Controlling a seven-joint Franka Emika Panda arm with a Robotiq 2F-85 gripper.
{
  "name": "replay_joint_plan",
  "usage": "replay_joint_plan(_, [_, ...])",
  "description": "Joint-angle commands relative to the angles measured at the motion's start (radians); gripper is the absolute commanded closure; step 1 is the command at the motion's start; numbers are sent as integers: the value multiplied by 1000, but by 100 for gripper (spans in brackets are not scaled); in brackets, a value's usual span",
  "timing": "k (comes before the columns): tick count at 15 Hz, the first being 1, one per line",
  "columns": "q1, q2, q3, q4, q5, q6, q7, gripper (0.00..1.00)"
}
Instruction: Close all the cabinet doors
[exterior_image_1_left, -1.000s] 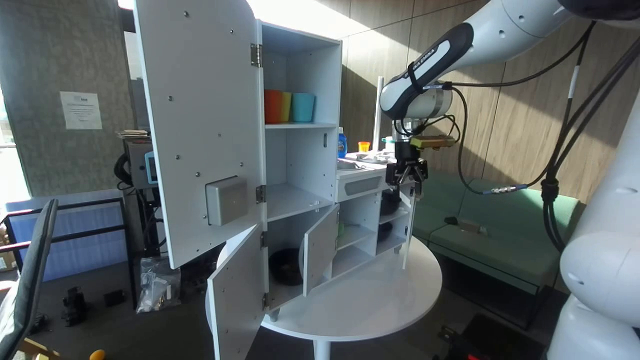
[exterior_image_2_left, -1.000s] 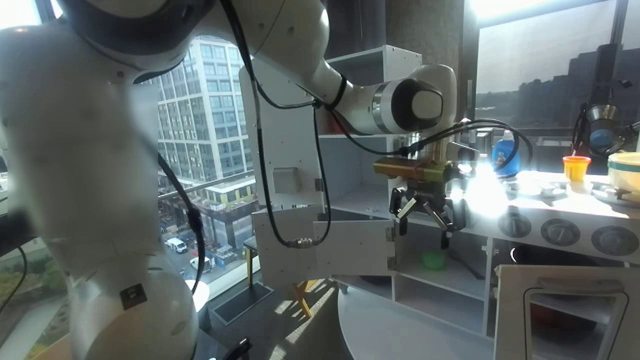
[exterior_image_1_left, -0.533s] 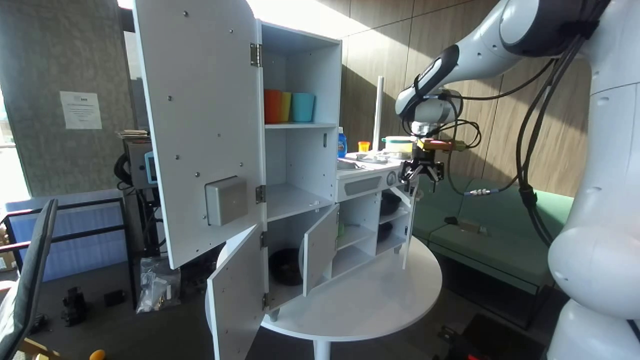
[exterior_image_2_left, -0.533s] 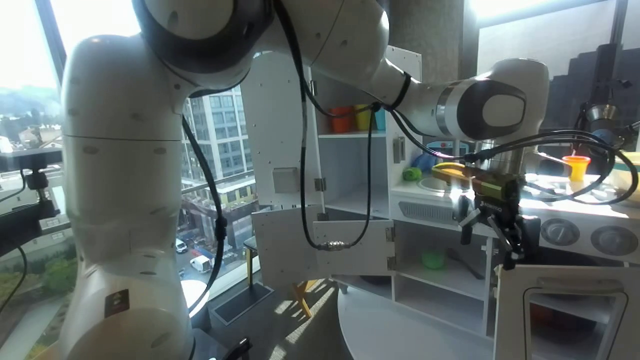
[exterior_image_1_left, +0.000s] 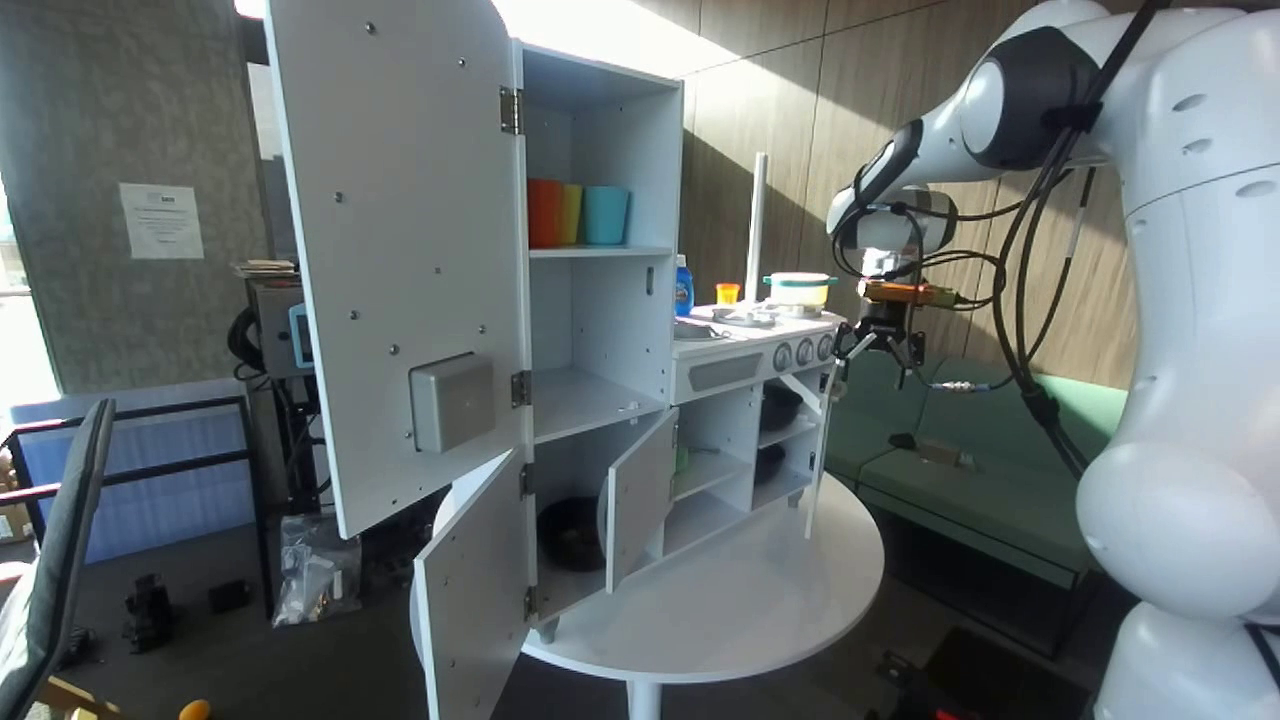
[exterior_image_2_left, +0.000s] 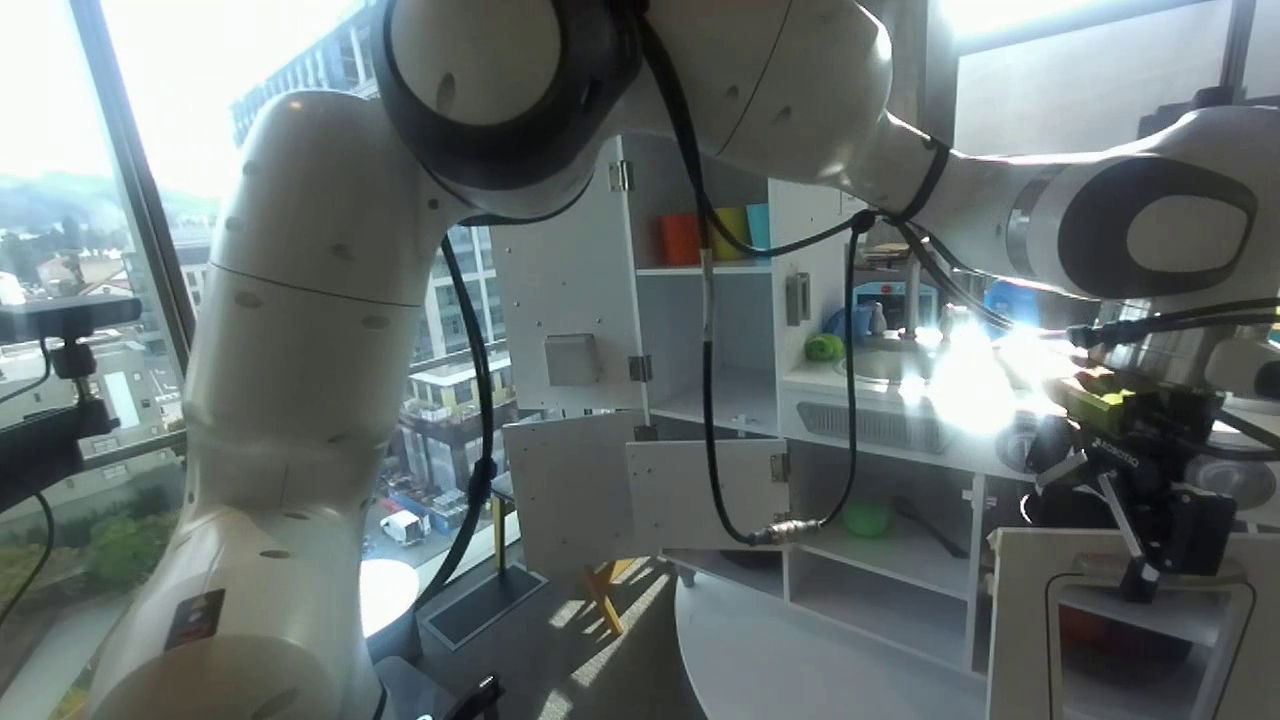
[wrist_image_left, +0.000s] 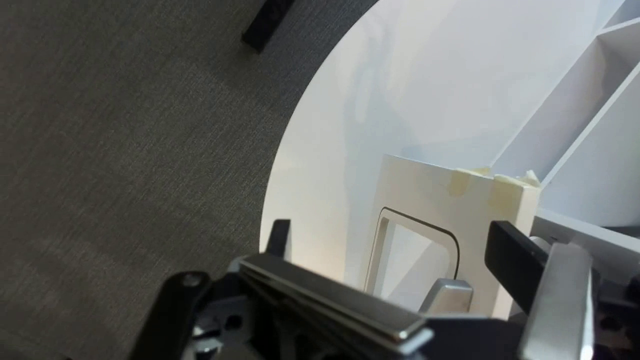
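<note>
Flat white rectangular cabinet doors jut outward, free room between lower pair's edges | black-and-silver metal gripper spread wide near white windowed door, contact unclear

The one word we can read with confidence is the brand ROBOTIQ, in small pale capitals on the black body of the gripper, where in an exterior view the lettering slants down to the right. On the grey wall in an exterior view we see a white sheet of paper with a mark at its head and lines of print beneath, too small for us to make out. Low on the white arm, in an exterior view, a dark label carries paler marks that we cannot decipher.
</note>
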Motion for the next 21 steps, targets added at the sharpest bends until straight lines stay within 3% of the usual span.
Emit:
replay_joint_plan(1, [-34, 98, -1, 122, 30, -59, 67, 0])
replay_joint_plan(6, [-46, 186, 49, 173, 108, -18, 87, 0])
replay_joint_plan(11, [-54, 163, 98, 148, 234, -1, 50, 0])
replay_joint_plan(15, [0, 59, 37, 54, 89, 34, 76, 0])
replay_joint_plan(21, [58, -234, 36, -224, -144, 55, -127, 0])
